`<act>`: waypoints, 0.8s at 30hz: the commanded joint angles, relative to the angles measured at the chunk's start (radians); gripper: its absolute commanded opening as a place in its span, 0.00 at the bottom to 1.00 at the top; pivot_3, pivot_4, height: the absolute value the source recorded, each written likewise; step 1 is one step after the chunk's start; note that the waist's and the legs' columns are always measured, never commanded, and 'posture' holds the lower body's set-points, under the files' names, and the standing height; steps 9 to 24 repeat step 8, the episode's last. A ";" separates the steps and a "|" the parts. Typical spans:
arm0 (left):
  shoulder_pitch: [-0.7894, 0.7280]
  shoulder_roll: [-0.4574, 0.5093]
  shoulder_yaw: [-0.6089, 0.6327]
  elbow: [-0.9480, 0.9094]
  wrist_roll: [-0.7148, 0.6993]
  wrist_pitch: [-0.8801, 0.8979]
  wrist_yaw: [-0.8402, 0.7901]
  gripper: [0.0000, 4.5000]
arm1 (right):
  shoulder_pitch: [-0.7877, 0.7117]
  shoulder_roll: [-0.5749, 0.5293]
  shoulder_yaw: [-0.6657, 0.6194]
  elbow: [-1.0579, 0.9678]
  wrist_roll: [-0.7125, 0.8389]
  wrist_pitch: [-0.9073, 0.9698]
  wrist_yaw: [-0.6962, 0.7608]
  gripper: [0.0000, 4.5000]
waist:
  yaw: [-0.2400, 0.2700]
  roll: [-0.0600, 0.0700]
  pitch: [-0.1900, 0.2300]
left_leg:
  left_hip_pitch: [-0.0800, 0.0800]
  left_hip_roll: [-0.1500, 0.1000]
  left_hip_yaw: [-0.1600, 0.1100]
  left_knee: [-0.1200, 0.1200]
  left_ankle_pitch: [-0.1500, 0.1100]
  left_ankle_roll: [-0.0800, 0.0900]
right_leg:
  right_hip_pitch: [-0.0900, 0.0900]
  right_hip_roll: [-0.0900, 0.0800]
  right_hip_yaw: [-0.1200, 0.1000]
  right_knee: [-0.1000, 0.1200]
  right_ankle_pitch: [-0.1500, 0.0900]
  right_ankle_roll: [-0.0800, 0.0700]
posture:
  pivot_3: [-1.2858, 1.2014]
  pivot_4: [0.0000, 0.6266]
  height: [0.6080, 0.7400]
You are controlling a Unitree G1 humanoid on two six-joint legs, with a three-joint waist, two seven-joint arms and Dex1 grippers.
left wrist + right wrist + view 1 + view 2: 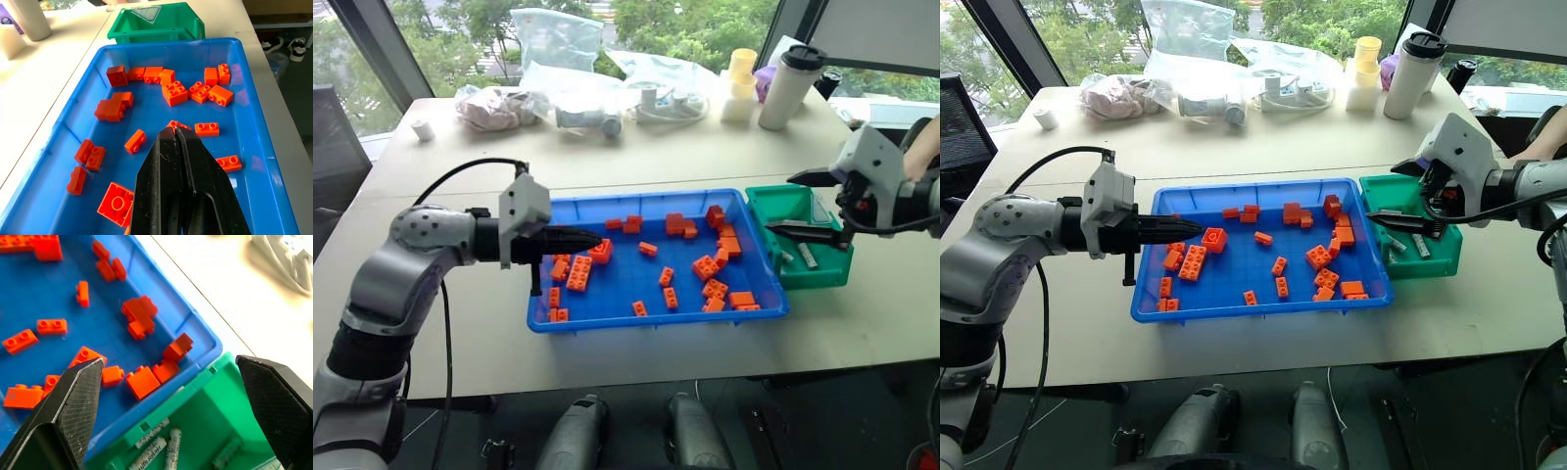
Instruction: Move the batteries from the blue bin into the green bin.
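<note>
**Batteries in, claw wide over the green bin**

Nearest, the blue bin (759,311) holds orange bricks (578,273) and, as far as can be seen, no batteries. The left gripper (590,238) reaches level over its left end, fingers pressed together, empty. On the far side, the right gripper (1408,196) hangs tilted down above the green bin (1442,262), jaws spread wide and empty. Batteries (159,449) lie on that bin's floor. Looks like a drop just made; next, scan for leftovers, otherwise done.
</note>
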 commanded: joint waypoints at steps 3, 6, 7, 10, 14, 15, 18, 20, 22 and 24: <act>-0.004 0.024 0.045 -0.027 -0.033 0.010 -0.004 0.00 | 0.047 -0.062 -0.063 -0.129 0.074 0.033 0.007 0.99 | 0.003 0.000 0.000 | 0.000 0.000 0.000 0.000 0.000 0.000 | 0.000 -0.001 0.000 0.000 0.000 0.000 | 0.52 0.24 1.00; -0.005 0.030 0.044 -0.022 -0.036 0.008 -0.006 0.00 | 0.082 -0.075 -0.078 -0.170 0.094 0.054 -0.012 0.99 | 0.002 0.000 0.000 | 0.000 0.000 0.000 0.001 0.000 0.001 | 0.001 -0.001 0.000 -0.001 0.000 0.000 | 0.52 0.24 1.00; -0.006 0.031 0.046 -0.021 -0.040 0.010 -0.007 0.00 | 0.089 -0.073 -0.081 -0.183 0.101 0.063 -0.022 0.99 | 0.002 0.000 0.000 | 0.000 0.000 0.000 0.001 0.000 0.001 | 0.001 -0.001 0.000 -0.001 0.000 0.000 | 0.52 0.24 1.00; -0.006 0.031 0.048 -0.021 -0.044 0.011 -0.007 0.00 | 0.093 -0.072 -0.082 -0.192 0.107 0.069 -0.030 0.99 | 0.002 0.000 0.000 | 0.000 0.000 0.000 0.001 0.000 0.001 | 0.001 -0.001 0.000 0.000 0.000 0.000 | 0.52 0.24 1.00; -0.006 0.031 0.048 -0.021 -0.044 0.011 -0.007 0.00 | 0.093 -0.072 -0.082 -0.192 0.107 0.069 -0.030 0.99 | 0.002 0.000 0.000 | 0.000 0.000 0.000 0.001 0.000 0.001 | 0.001 -0.001 0.000 0.000 0.000 0.000 | 0.52 0.24 1.00; -0.006 0.031 0.048 -0.021 -0.044 0.011 -0.007 0.00 | 0.093 -0.072 -0.082 -0.192 0.107 0.069 -0.030 0.99 | 0.002 0.000 0.000 | 0.000 0.000 0.000 0.001 0.000 0.001 | 0.001 -0.001 0.000 0.000 0.000 0.000 | 0.52 0.24 1.00; -0.006 0.031 0.048 -0.021 -0.044 0.011 -0.007 0.00 | 0.093 -0.072 -0.082 -0.192 0.107 0.069 -0.030 0.99 | 0.002 0.000 0.000 | 0.000 0.000 0.000 0.001 0.000 0.001 | 0.001 -0.001 0.000 0.000 0.000 0.000 | 0.52 0.24 1.00; -0.006 0.031 0.048 -0.021 -0.044 0.011 -0.007 0.00 | 0.093 -0.072 -0.082 -0.192 0.107 0.069 -0.030 0.99 | 0.002 0.000 0.000 | 0.000 0.000 0.000 0.001 0.000 0.001 | 0.001 -0.001 0.000 0.000 0.000 0.000 | 0.52 0.24 1.00; -0.006 0.031 0.048 -0.021 -0.044 0.011 -0.007 0.00 | 0.093 -0.072 -0.082 -0.192 0.107 0.069 -0.030 0.99 | 0.002 0.000 0.000 | 0.000 0.000 0.000 0.001 0.000 0.001 | 0.001 -0.001 0.000 0.000 0.000 0.000 | 0.52 0.24 1.00; -0.006 0.031 0.048 -0.021 -0.044 0.011 -0.007 0.00 | 0.093 -0.072 -0.082 -0.192 0.107 0.069 -0.030 0.99 | 0.002 0.000 0.000 | 0.000 0.000 0.000 0.001 0.000 0.001 | 0.001 -0.001 0.000 0.000 0.000 0.000 | 0.52 0.24 1.00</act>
